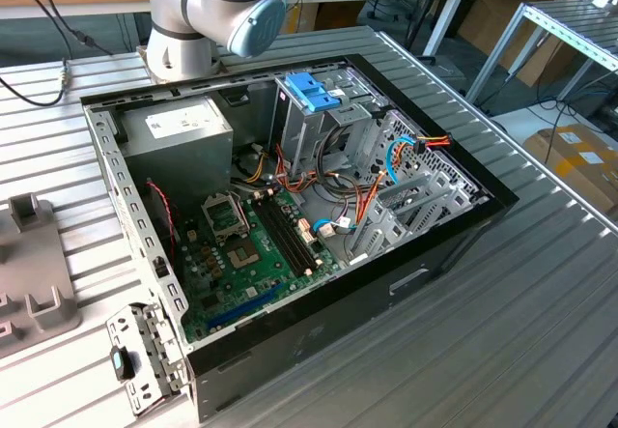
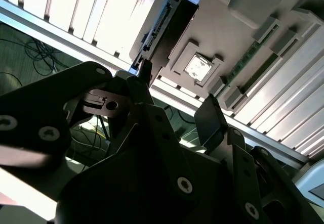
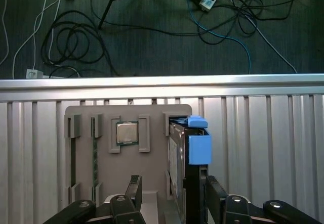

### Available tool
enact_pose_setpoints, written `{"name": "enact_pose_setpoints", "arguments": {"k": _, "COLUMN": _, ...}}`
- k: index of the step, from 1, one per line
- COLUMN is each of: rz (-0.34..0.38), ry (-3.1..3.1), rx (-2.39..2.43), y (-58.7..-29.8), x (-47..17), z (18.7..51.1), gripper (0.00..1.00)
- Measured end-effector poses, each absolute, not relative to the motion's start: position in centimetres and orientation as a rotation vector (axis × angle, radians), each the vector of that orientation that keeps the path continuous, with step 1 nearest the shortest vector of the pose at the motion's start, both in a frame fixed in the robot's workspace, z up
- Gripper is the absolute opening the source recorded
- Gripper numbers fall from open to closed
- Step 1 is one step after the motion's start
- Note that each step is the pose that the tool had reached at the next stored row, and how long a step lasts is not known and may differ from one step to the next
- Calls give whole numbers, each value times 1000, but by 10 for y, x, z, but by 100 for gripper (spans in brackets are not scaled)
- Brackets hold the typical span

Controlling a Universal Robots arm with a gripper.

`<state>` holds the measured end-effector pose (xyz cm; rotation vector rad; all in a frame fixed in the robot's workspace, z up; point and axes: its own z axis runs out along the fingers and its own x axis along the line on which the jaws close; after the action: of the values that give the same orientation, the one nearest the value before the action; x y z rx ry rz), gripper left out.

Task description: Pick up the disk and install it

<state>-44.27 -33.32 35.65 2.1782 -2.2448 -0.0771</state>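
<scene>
**On the grey tray, the disk is not yet picked up**

In the exterior view, the open computer case (image 1: pixel 290 215) sits in the middle of the worktop (image 1: pixel 521 331). Inside it stands a tall metal cage (image 1: pixel 309 128) with a blue clip (image 1: pixel 314 90) on top. A grey tray (image 1: pixel 29 264) lies at the worktop's edge on the exterior view's left.

In the second wrist view, the disk (image 2: pixel 164 29) stands on its thin side in the grey tray (image 2: pixel 228 37), beside a small square chip (image 2: pixel 197 67). The gripper (image 2: pixel 176 85) is close to the disk, and its jaws are open.

In the first wrist view, the grey tray (image 3: pixel 157 158) lies near a long edge of the worktop (image 3: pixel 263 143), with the floor and its cables (image 3: pixel 76 37) past that edge. The disk (image 3: pixel 197 148), with its blue frame, stands in its slot. The gripper (image 3: pixel 173 180) is still above it, open and not squeezing. I cannot tell if a jaw touches it.

So I think the job has only just begun. The disk is not grabbed, not lifted, and not in the case.
</scene>
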Motion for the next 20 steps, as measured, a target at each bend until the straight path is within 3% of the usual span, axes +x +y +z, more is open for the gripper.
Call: {"name": "enact_pose_setpoints", "arguments": {"k": 20, "rz": -77, "ry": -2245, "rx": 2178, "y": -327, "x": -446, "z": 350, "gripper": 62}}
